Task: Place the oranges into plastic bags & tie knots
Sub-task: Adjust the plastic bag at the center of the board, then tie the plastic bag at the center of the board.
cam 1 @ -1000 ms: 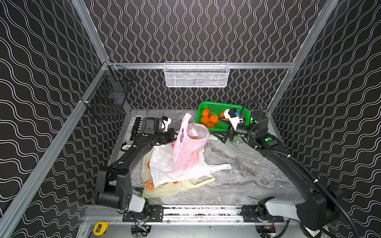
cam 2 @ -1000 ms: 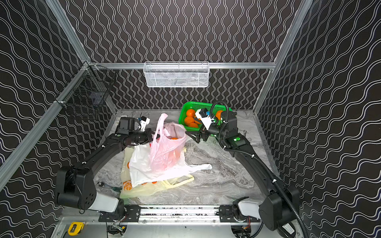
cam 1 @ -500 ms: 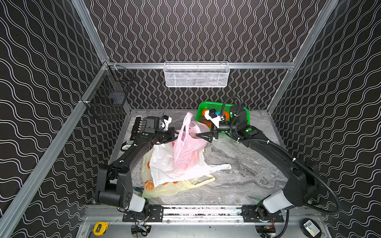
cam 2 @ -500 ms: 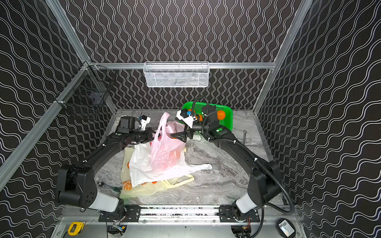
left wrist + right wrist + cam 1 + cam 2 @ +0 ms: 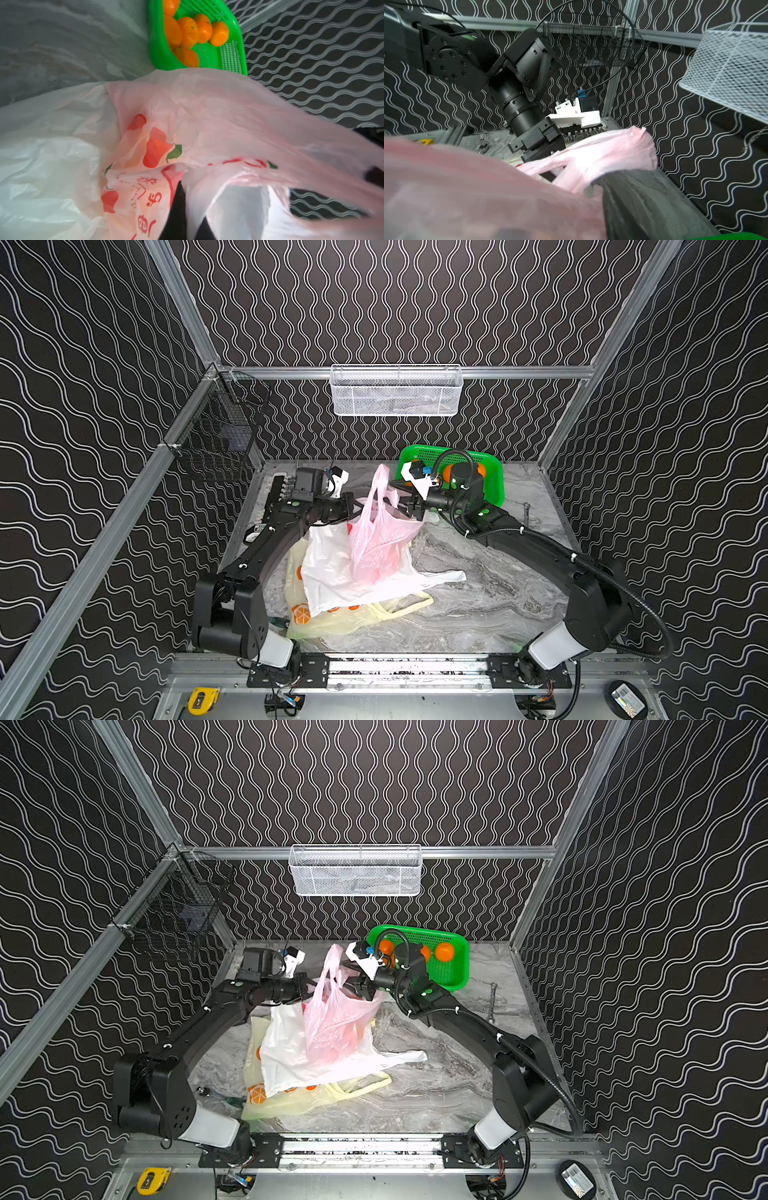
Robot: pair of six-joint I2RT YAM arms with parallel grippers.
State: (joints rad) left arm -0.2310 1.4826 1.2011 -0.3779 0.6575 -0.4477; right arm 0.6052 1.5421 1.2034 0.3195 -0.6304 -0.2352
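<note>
A translucent pink bag (image 5: 378, 539) (image 5: 332, 1019) with red fruit prints stands on a white bag (image 5: 328, 572) and a pale yellow bag (image 5: 332, 622), one handle sticking up. My left gripper (image 5: 353, 506) (image 5: 187, 224) is shut on the pink bag's left rim, film pinched between its black fingers (image 5: 178, 216). My right gripper (image 5: 409, 508) (image 5: 363, 988) is at the bag's right rim. Pink film (image 5: 591, 158) covers its jaws, and only one dark finger (image 5: 633, 207) shows. Several oranges (image 5: 193, 31) (image 5: 444, 952) lie in the green basket (image 5: 494, 481).
The green basket stands at the back right, just behind my right wrist. A white mesh basket (image 5: 397, 391) hangs on the back rail and a black wire basket (image 5: 216, 435) on the left rail. A metal tool (image 5: 527, 512) lies by the right wall.
My right arm swung left from the green basket to the pink bag's right rim, and its jaws narrowed. My left gripper kept its hold and place.
</note>
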